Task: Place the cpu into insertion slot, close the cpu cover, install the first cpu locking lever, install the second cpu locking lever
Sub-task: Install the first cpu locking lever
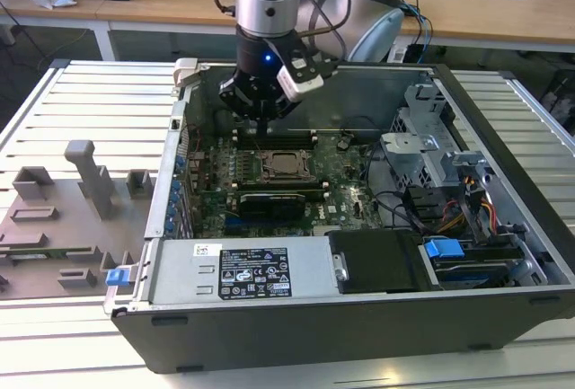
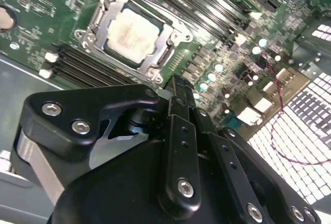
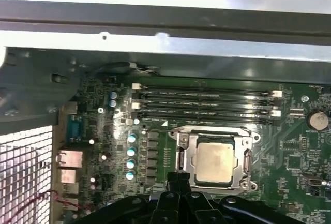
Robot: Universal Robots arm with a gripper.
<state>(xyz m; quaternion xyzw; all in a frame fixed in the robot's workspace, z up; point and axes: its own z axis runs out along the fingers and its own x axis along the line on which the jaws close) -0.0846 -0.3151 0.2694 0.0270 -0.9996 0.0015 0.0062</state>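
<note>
The cpu (image 1: pixel 287 164) (image 2: pixel 133 36) (image 3: pixel 214 162), a silvery square chip, lies in the insertion slot (image 1: pixel 286 176) on the green motherboard. The cpu cover (image 2: pixel 166 43) (image 3: pixel 183 152), a thin metal frame, lies flat around the chip with the chip's top showing through its window. A thin wire lever (image 2: pixel 155 8) (image 3: pixel 212 129) runs along one side of the socket. My gripper (image 1: pixel 260 127) (image 2: pixel 178 85) (image 3: pixel 178 176) hangs just above the board beside the socket's edge, near the memory slots. Its black fingers are together and hold nothing.
The board sits inside an open computer case (image 1: pixel 296 335) on a slatted metal table. Long black memory slots (image 3: pixel 204 105) lie beside the socket. A grey power supply (image 1: pixel 243 272) lies along the case's front; a drive cage (image 1: pixel 422 151) and cables (image 1: pixel 449 209) crowd the exterior view's right. A grey fixture plate (image 1: pixel 63 218) lies to the left.
</note>
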